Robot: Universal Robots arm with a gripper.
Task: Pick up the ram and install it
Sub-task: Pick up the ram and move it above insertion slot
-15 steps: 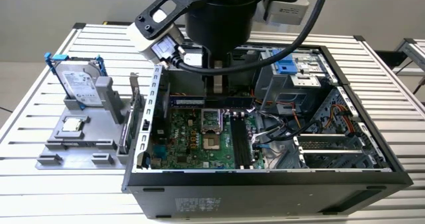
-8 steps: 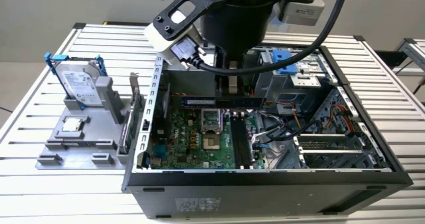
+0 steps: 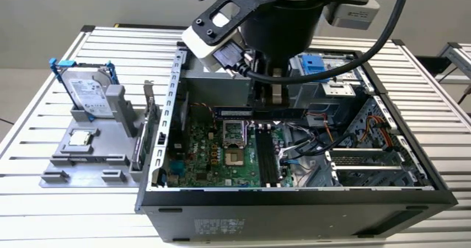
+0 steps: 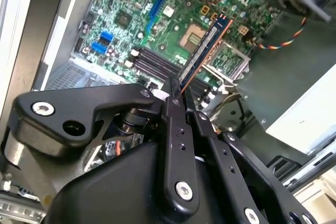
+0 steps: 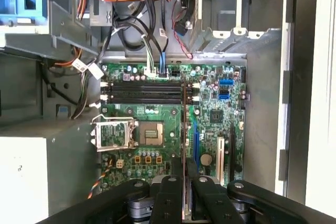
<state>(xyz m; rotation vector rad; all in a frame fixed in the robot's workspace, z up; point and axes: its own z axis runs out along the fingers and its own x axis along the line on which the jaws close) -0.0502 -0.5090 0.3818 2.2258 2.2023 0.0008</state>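
Jaws are seen closed on the ram (image 3: 257, 113), gripped from above. A plain grey wall (image 3: 88, 3) is seen behind the rig. A white surface (image 3: 96, 44) of ribbed metal slats carries everything, and part of a second slatted surface (image 3: 456, 55) is seen at the exterior view's right. An open black computer case (image 3: 294, 204) is laid on its side on the surface, with the green motherboard (image 3: 220, 154) exposed inside. Beside the case, at the exterior view's left, a grey fixture (image 3: 74, 165) is set, in which a hard drive (image 3: 87, 93) is propped upright and a square silver processor chip (image 3: 79, 139) is laid flat. Black memory slots (image 5: 142, 90) are left unfilled. The ram (image 4: 207, 51) is held level above the motherboard, turned crosswise to the slots and not seated.
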